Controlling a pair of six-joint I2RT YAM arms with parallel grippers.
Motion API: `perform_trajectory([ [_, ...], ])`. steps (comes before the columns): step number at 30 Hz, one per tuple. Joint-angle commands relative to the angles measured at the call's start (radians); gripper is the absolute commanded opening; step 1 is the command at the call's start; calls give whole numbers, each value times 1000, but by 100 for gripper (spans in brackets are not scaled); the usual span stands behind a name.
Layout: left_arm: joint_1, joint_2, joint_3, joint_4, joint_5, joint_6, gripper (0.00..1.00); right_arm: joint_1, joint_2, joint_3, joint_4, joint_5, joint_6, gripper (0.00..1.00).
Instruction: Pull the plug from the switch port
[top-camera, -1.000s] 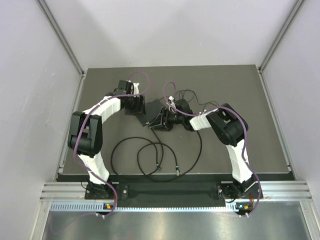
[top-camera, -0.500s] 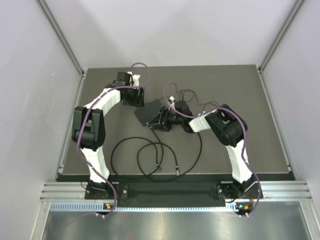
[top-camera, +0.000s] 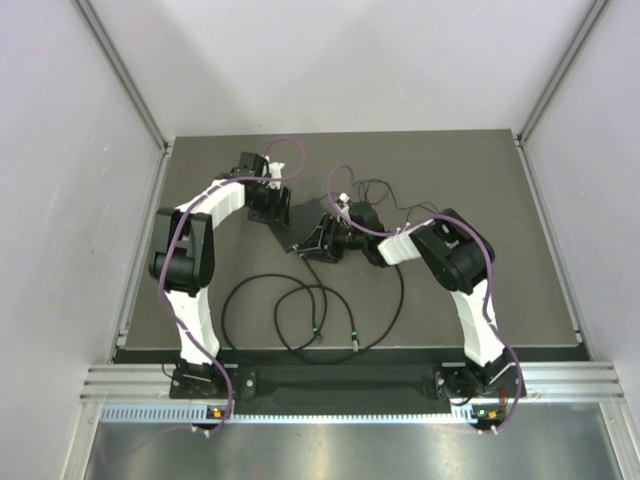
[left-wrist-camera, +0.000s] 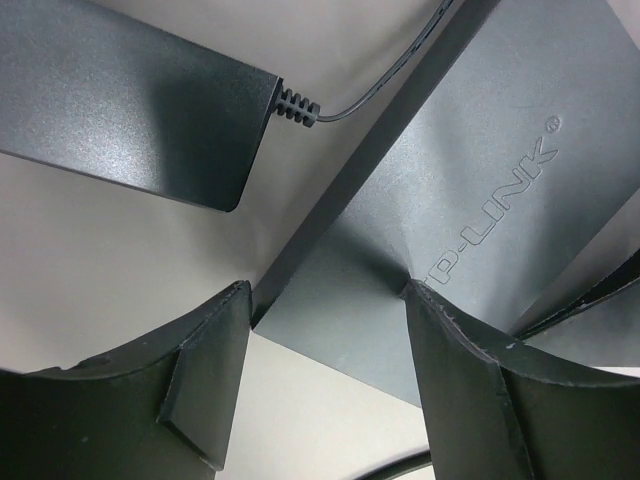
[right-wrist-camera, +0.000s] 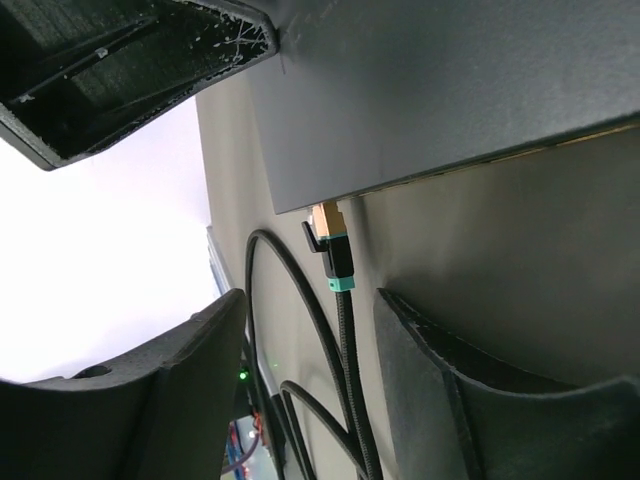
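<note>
The switch (left-wrist-camera: 480, 200) is a flat matte-black box with TP-LINK lettering; in the top view (top-camera: 299, 236) it lies mid-table between the two grippers. My left gripper (left-wrist-camera: 325, 290) is open, with a corner of the switch between its fingers; from above it is at the switch's left end (top-camera: 272, 208). The plug (right-wrist-camera: 330, 250), gold-tipped with a teal ring, sits in a port on the switch's edge (right-wrist-camera: 450, 90). Its braided black cable (right-wrist-camera: 350, 380) runs down between the fingers of my open right gripper (right-wrist-camera: 310, 297), which is just right of the switch in the top view (top-camera: 322, 242).
The black cable lies in loops (top-camera: 300, 310) on the dark mat in front of the switch. A thin cable (top-camera: 375, 188) curls behind the right gripper. A black block with a thin lead (left-wrist-camera: 130, 100) lies next to the switch. Grey walls enclose the table.
My left arm has swung, and its gripper moved back and then forward again onto the switch's left end, covering more of it. The right arm has stayed put.
</note>
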Motion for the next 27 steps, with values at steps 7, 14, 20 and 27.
perform_trajectory([
  [7,-1,21,-20,-8,6,8,64,30,56,47,-77,7,-25,50],
  [14,-24,31,-25,-21,-3,3,60,35,69,74,-95,37,-24,44],
  [20,-30,36,-28,-24,-1,-1,57,35,101,65,-33,43,47,41],
  [27,-35,42,-34,-25,-27,0,57,29,107,22,48,51,122,31],
])
